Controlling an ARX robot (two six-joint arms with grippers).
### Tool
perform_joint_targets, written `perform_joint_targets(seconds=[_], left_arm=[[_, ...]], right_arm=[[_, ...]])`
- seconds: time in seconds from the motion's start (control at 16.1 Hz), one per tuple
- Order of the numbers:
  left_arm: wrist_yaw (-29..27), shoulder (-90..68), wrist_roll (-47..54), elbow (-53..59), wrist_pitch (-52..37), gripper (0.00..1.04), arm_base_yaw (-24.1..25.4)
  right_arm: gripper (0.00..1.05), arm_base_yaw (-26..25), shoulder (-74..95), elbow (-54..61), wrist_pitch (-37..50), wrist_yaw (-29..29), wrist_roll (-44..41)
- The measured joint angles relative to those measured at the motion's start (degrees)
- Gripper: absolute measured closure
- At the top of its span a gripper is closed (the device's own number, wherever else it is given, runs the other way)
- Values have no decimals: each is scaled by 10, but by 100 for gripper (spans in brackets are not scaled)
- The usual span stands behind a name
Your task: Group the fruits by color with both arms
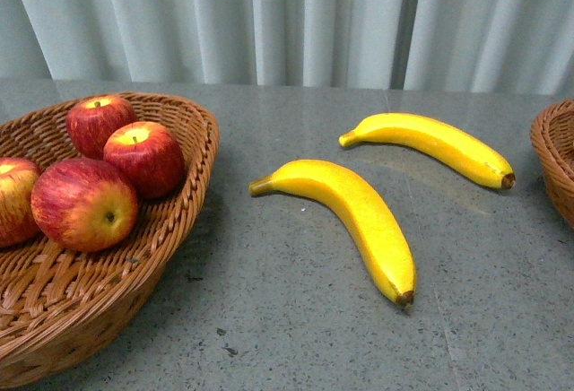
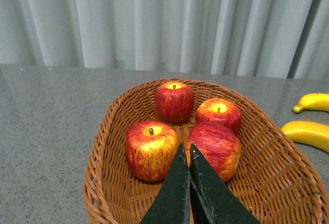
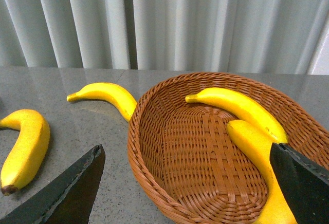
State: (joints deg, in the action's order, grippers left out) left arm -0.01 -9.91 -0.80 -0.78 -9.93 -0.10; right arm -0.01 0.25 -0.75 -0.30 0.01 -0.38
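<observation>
Two bananas — grey table, curtains.

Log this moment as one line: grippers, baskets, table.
left gripper: shut, empty | right gripper: open | left basket: four apples | right basket: two bananas | table: two loose bananas, unsorted

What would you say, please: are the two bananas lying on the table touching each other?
Apart. The front view shows bare grey table between the nearer banana and the farther banana.

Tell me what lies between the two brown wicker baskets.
A nearer curved yellow banana and a farther curved yellow banana, not touching, on the grey table; the front view shows this.
</observation>
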Motion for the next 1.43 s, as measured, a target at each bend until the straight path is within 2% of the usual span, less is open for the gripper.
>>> perform_joint_targets(seconds=[0.12, 0.62, 0.68, 0.87, 0.93, 0.99, 1.43], left_arm=[[-1, 85, 0, 0, 107, 103, 0], [0, 93, 0, 0, 102, 103, 0], [0, 93, 0, 0, 102, 96, 0], [0, 93, 0, 0, 102, 59, 0], [0, 93, 0, 0, 102, 36, 0], [0, 93, 0, 0, 102, 7, 0], [0, 93, 2, 0, 102, 7, 0]], right_arm=[[7, 0, 0, 0, 0, 0, 0], [7, 0, 0, 0, 0, 0, 0], [7, 0, 0, 0, 0, 0, 0], [7, 0, 0, 0, 0, 0, 0], [7, 0, 0, 0, 0, 0, 0], [7, 0, 0, 0, 0, 0, 0], [7, 0, 0, 0, 0, 0, 0]])
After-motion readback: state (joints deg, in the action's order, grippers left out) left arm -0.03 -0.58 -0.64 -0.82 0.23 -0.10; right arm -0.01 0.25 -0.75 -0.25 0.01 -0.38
